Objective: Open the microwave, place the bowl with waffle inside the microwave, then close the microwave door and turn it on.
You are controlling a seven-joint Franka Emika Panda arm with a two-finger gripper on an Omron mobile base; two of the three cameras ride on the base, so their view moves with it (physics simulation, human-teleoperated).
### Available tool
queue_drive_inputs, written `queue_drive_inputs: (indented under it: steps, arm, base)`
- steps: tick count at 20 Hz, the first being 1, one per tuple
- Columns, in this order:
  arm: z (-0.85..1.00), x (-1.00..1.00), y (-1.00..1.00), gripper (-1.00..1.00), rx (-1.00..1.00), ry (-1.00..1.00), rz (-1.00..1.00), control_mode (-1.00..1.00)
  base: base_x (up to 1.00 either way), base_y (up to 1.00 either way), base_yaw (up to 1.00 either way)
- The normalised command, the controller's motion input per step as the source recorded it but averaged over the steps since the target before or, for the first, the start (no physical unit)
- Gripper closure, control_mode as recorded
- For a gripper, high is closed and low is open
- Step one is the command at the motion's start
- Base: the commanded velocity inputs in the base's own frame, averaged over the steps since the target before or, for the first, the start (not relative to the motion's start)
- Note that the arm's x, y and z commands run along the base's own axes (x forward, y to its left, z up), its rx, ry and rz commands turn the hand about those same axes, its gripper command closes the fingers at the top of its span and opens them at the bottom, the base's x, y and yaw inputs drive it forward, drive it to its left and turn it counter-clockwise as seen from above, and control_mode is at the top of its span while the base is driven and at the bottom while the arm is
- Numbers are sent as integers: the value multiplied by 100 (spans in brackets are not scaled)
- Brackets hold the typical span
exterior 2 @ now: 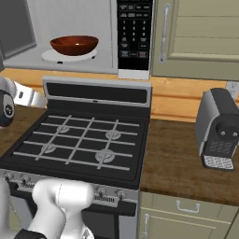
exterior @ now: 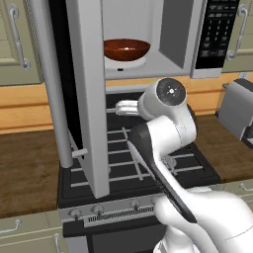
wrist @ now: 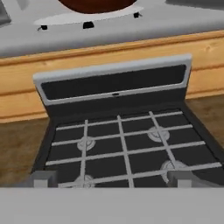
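Hand [wrist: 112, 178] hangs over the stove [wrist: 127, 144], fingers wide apart, empty. I see the bowl [exterior 2: 74, 45] on the turntable [exterior 2: 69, 56] inside the microwave [exterior 2: 79, 32], at 12 o'clock; microwave door [exterior: 89, 94] open.

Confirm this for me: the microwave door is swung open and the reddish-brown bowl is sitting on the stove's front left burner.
Not quite. The microwave door is swung open, but the bowl is not on the stove. It sits on the white turntable inside the microwave, as the right base view shows.
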Motion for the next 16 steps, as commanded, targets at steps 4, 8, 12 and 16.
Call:
queue_drive_inputs:
  steps: [4,8,12,16]
  arm:
    - [0,-77,13,-100,-58,6,81,-100]
    - [-1,-96,41,-100,-60,14,78,-100]
    - [-1,-94,93,-100,-58,18,47,-100]
    - [-17,-100,8,-100,-49,-1,31,-100]
  base:
    - [0,0,0]
    - [0,0,0]
    - [0,0,0]
    - [0,0,0]
